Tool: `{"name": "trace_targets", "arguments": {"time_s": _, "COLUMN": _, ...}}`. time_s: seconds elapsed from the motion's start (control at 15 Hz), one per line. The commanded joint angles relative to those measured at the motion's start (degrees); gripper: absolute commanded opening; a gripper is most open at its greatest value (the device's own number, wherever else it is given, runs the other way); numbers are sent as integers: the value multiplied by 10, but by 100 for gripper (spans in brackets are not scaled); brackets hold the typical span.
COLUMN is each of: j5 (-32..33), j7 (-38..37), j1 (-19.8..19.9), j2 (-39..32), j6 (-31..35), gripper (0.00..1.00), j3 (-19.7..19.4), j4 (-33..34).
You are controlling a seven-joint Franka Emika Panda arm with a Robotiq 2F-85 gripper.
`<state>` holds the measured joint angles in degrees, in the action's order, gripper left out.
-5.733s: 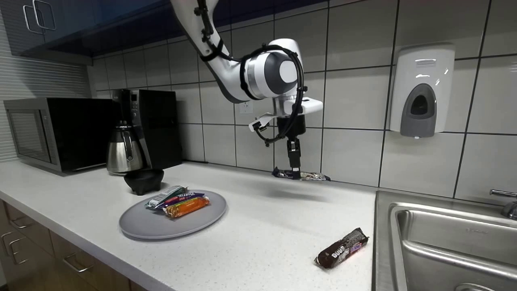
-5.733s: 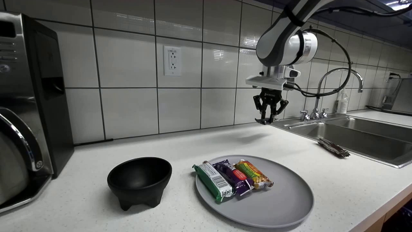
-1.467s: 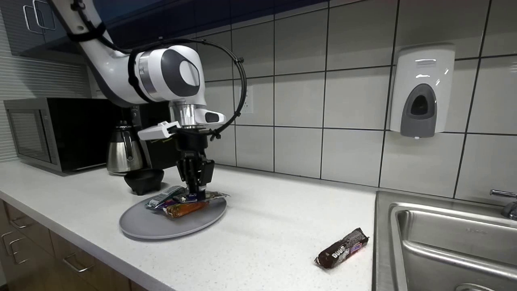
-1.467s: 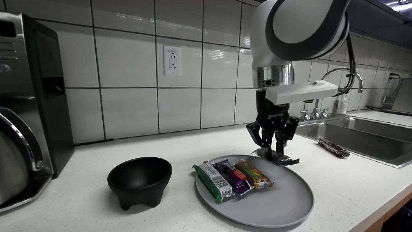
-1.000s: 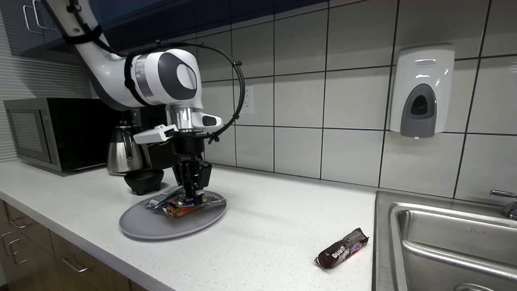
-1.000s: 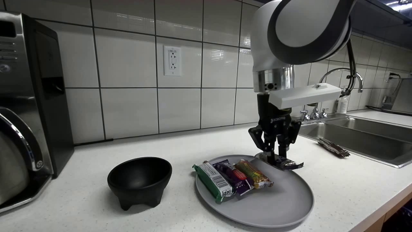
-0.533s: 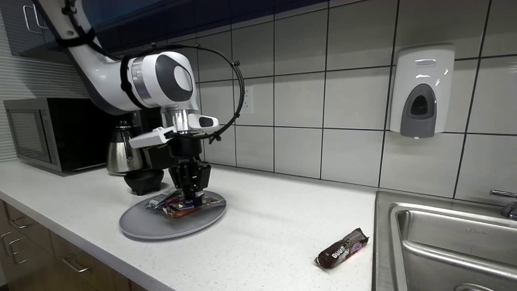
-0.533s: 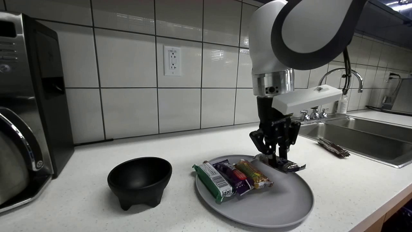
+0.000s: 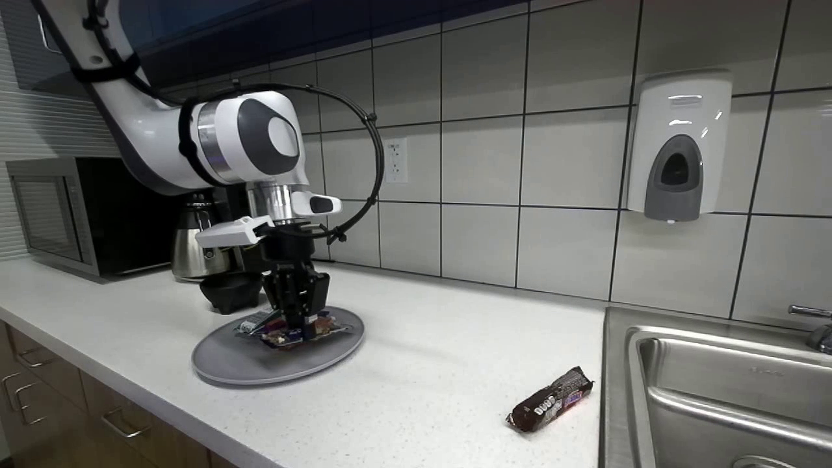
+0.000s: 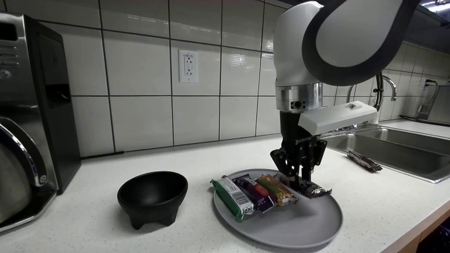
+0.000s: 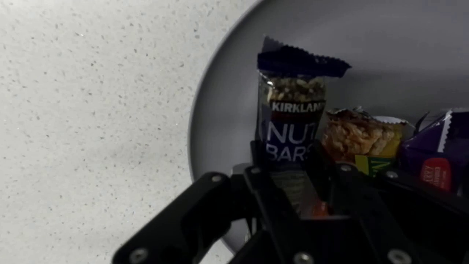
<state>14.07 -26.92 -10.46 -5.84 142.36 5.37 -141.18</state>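
My gripper (image 11: 287, 150) is shut on a nut bar (image 11: 296, 113) in a clear and dark blue "Kirkland Nut Bars" wrapper. In both exterior views the gripper (image 10: 300, 181) points down over the grey round plate (image 10: 302, 228), holding the nut bar (image 10: 314, 190) low over the plate. I cannot tell whether the bar touches the plate. Directly beside it lies an orange and yellow bar (image 10: 277, 189), then a purple bar (image 10: 254, 191) and a green and white bar (image 10: 232, 197). The gripper partly hides these in an exterior view (image 9: 296, 331).
A dark brown bar (image 9: 552, 400) lies on the counter beside the steel sink (image 9: 721, 416). A black footed bowl (image 10: 153, 196) stands near the plate. A steel carafe (image 9: 198, 247), a coffee machine (image 10: 38, 98) and a microwave (image 9: 97, 214) stand along the counter.
Since 5.7 s ago the gripper has carried the nut bar from near the wall to over the plate. In the last second it has lowered and moved closer to the orange bar.
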Motion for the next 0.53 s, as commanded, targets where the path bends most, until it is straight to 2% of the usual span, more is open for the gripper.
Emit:
{"name": "trace_targets", "arguments": {"time_s": 0.0, "j5": -8, "j7": 4, "j1": 2, "j2": 21, "j6": 15, "gripper": 8, "j3": 2, "j4": -24}}
{"name": "trace_targets", "arguments": {"time_s": 0.07, "j5": -11, "j7": 7, "j1": 3, "j2": 21, "j6": 15, "gripper": 8, "j3": 2, "j4": -26}}
{"name": "trace_targets", "arguments": {"time_s": 0.13, "j5": -13, "j7": 6, "j1": 3, "j2": 22, "j6": 16, "gripper": 58, "j3": 2, "j4": -27}}
{"name": "trace_targets", "arguments": {"time_s": 0.2, "j5": -12, "j7": 6, "j1": 3, "j2": 24, "j6": 16, "gripper": 59, "j3": 2, "j4": -28}}
{"name": "trace_targets", "arguments": {"time_s": 0.47, "j5": -13, "j7": 6, "j1": 5, "j2": 31, "j6": 17, "gripper": 87, "j3": 0, "j4": -29}}
